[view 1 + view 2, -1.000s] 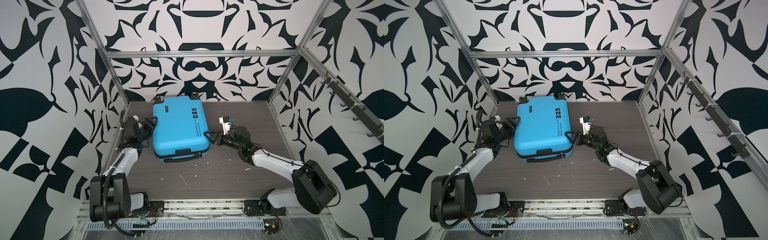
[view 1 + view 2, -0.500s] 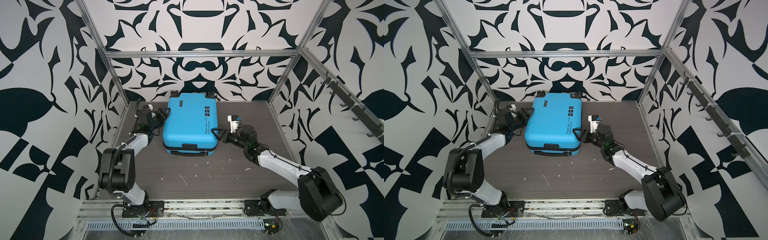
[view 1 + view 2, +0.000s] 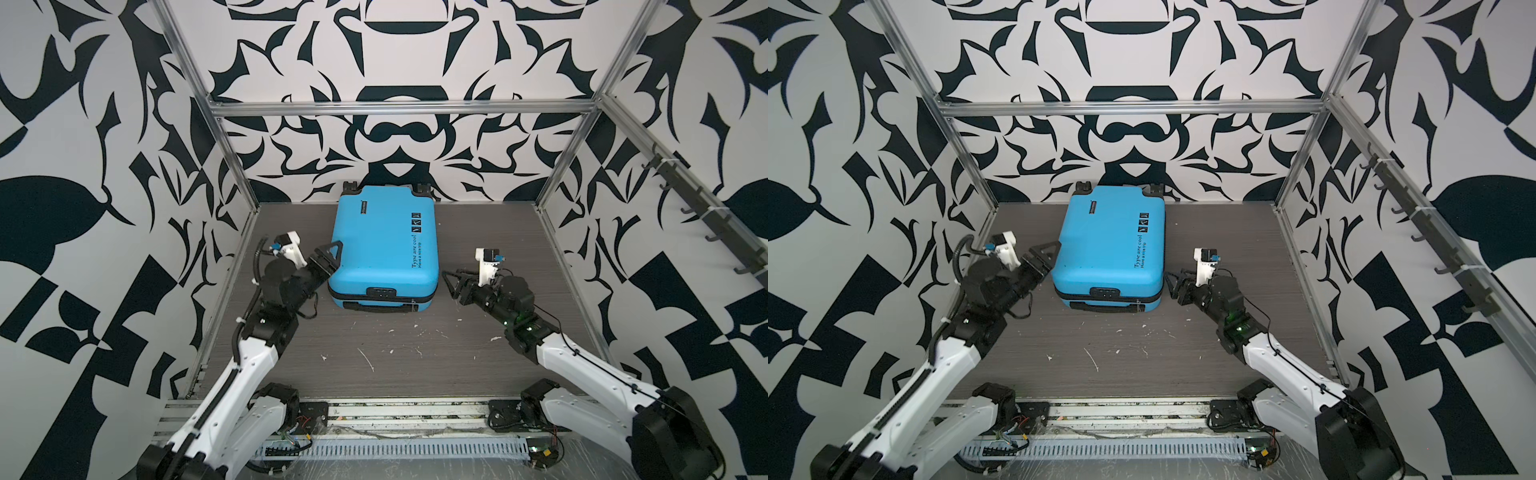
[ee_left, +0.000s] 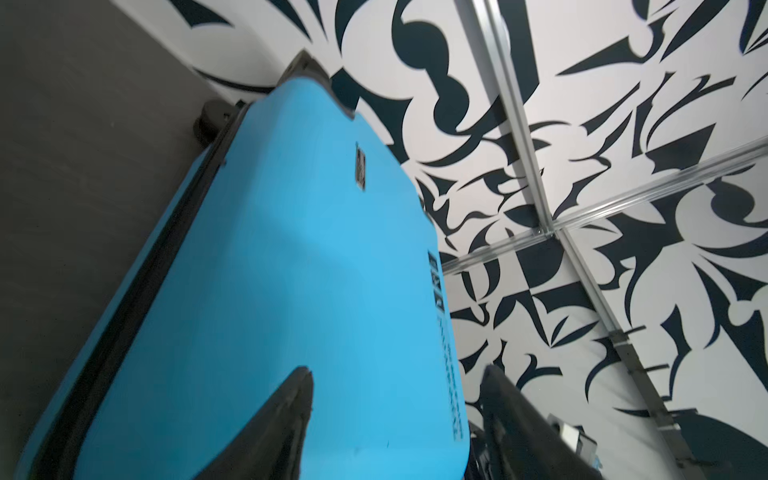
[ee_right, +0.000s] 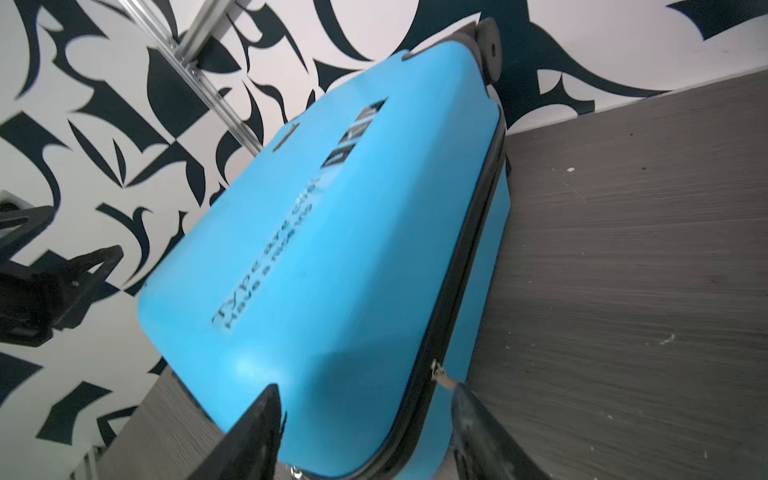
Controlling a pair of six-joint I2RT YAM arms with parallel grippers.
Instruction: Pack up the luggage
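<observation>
Luggage (image 3: 382,245) first: the bright blue hard-shell suitcase lies flat on the dark wood-grain desk (image 3: 478,232), toward the back and near the middle between the two arms, and both top views show it shut, with the black zipper band (image 3: 382,297) running round its side. Its black wheels (image 3: 350,188) point at the patterned back wall (image 3: 399,137) and sit close against it, while the black handle (image 3: 376,306) faces the near edge. You can read the black lettering "Type are cool" (image 3: 414,252) along the lid's right-hand side. Your left pincer (image 3: 327,259) is at the case's left edge, near its front corner; its jaws stand well apart and clamp nothing. In the left wrist view one of the fingers (image 4: 282,419) shows in front of the blue lid and its partner in front of the wall (whether either one actually presses on the shell, you cannot tell from these views). Your right pincer (image 3: 451,284) sits low just beside the case's front right corner, a sliver of desk showing between them in both top views; its jaws are likewise spread, with nothing between them. The right wrist view looks along the lid and catches the small metal zipper pull (image 5: 436,372) by that corner. White scraps (image 3: 365,359) are scattered over the desk in front of the case.
</observation>
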